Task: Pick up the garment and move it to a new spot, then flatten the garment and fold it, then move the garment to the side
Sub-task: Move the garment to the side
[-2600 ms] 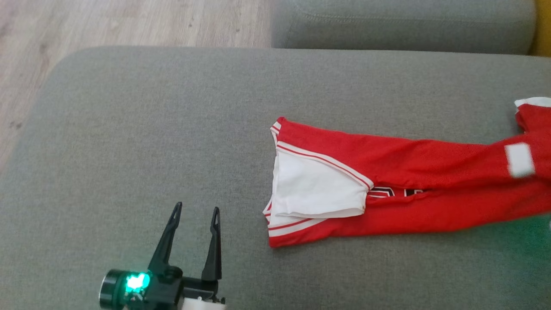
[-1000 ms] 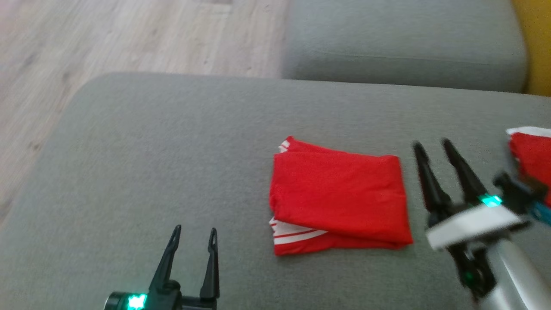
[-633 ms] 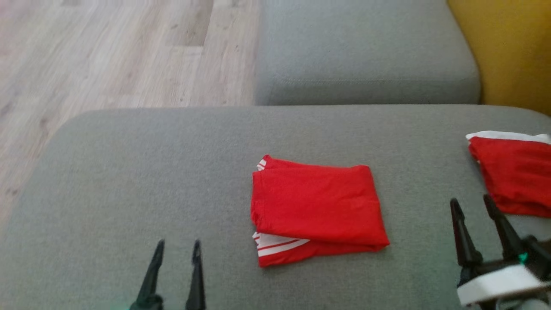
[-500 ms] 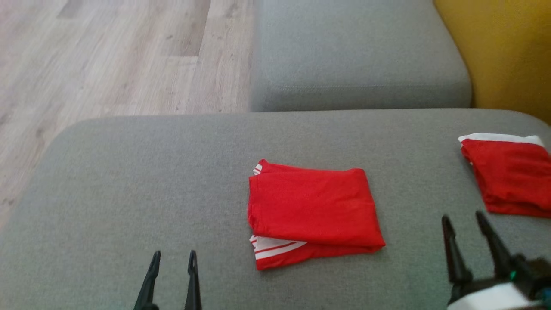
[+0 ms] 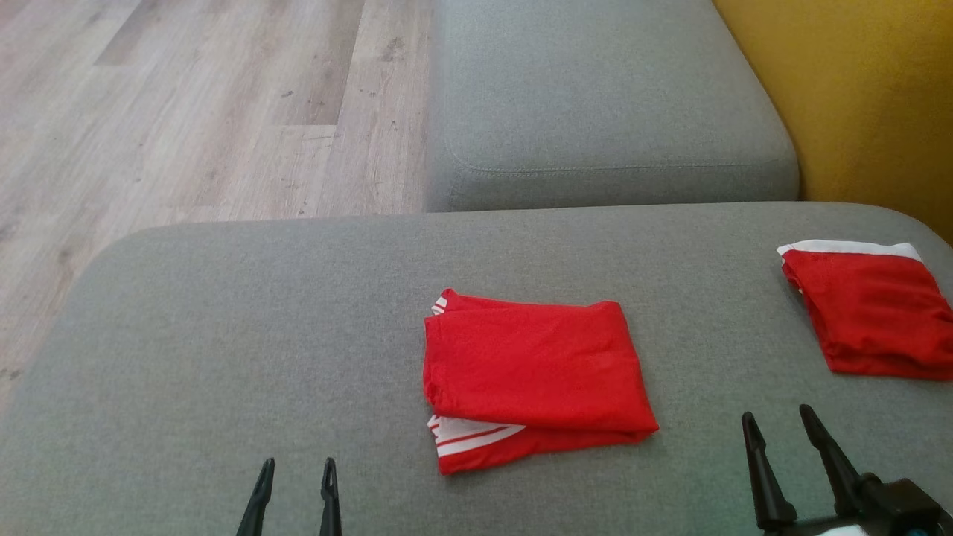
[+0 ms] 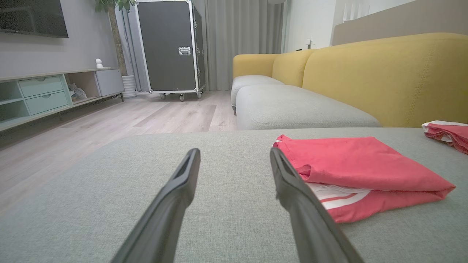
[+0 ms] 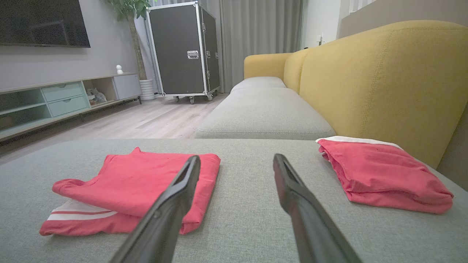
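Folded garment (image 5: 532, 372), between left hand (image 5: 298, 466) and right hand (image 5: 776, 415) (touching neither)

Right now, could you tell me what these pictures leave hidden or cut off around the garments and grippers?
Folded garment: inner layers covered by its own top fold, all views.
Second red garment: right side cut by the frame edge, head and left wrist views.
Left gripper: everything below its tips cut by the head view's bottom edge.
Right gripper: base cut off likewise.
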